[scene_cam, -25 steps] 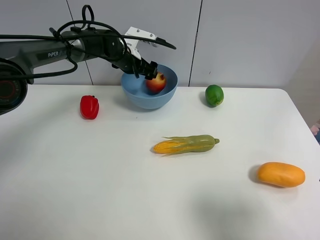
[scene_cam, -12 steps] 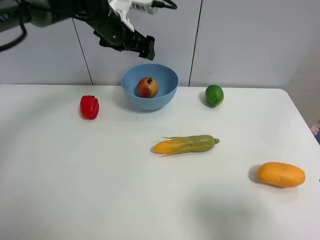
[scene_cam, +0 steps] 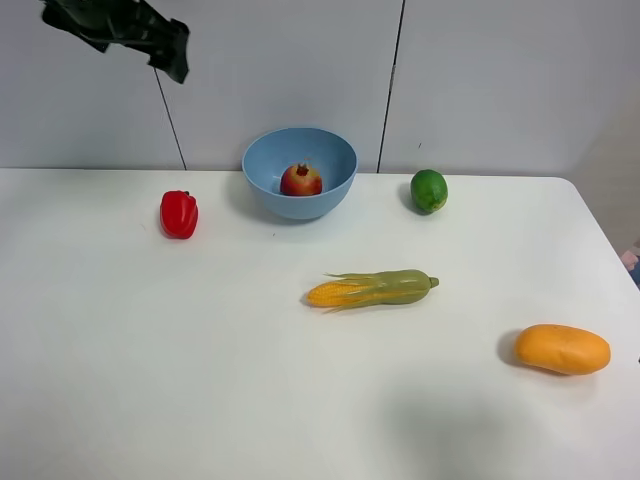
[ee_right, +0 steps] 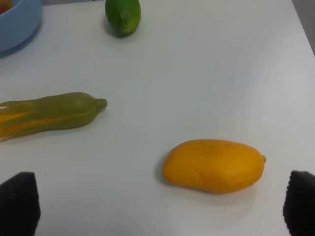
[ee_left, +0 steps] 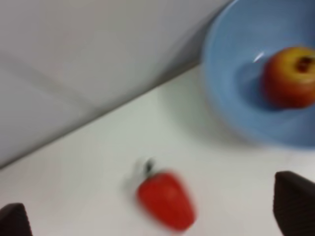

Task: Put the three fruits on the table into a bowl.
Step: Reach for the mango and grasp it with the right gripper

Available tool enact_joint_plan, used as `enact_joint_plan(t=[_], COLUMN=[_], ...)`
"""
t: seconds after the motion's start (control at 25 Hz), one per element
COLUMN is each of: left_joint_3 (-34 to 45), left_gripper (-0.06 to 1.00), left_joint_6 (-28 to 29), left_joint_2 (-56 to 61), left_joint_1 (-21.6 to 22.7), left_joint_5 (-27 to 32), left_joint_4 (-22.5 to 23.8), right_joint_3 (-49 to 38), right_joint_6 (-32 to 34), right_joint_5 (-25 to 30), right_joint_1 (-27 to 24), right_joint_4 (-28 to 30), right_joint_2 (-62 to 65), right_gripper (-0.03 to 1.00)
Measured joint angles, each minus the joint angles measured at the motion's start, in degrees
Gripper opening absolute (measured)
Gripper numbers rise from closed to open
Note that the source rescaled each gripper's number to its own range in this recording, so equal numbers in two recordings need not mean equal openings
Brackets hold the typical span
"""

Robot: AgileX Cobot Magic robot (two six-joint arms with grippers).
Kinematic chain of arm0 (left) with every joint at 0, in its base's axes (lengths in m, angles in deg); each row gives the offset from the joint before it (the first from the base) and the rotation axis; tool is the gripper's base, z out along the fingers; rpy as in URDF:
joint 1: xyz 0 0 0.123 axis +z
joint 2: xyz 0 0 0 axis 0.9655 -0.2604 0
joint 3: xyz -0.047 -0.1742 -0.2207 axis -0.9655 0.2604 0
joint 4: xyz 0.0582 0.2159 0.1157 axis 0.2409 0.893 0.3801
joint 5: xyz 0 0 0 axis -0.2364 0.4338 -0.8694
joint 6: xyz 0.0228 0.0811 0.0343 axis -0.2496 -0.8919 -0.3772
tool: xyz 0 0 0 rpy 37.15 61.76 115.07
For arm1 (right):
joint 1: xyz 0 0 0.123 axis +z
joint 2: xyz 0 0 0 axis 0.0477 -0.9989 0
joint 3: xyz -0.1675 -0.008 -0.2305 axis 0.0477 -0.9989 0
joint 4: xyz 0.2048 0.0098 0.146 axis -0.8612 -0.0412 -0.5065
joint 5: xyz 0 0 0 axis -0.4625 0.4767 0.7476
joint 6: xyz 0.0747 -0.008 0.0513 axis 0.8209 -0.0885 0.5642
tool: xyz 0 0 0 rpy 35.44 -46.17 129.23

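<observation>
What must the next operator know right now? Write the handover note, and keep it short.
Left gripper: open, empty, raised high above the table, left of the light-blue bowl.
Right gripper: open, empty, above the table close to the mango.
Done: the pomegranate lies in the light-blue bowl.
Left: the lime sits on the table just right of the bowl, and the mango lies near the front right edge. Both go in.
Leave the red bell pepper and corn cob alone.
</observation>
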Motion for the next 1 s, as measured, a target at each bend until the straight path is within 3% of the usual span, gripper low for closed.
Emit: enact_joint_plan(t=[0.2,0.72,1.0], left_joint_3=[4.75,49.15,64.49], left_gripper=[0.96,0.96,0.96], left_joint_6=[0.92,2.41,2.41], left_joint_2=[10.54,54.58,78.21], left_joint_1=[4.05,18.59,19.62], left_joint_5=[3.21,-5.54,-5.66], left_joint_4=[0.62,-2.24,-7.71], right_joint_3=[0.0,0.0,0.0], right_joint_6=[0.0,0.0,0.0], right_joint_5=[0.0,0.0,0.0], right_joint_1=[0.0,0.0,0.0], right_joint_4=[0.0,0.0,0.0], right_joint_2=[0.0,0.0,0.0], right_gripper=[1.0,1.0,1.0])
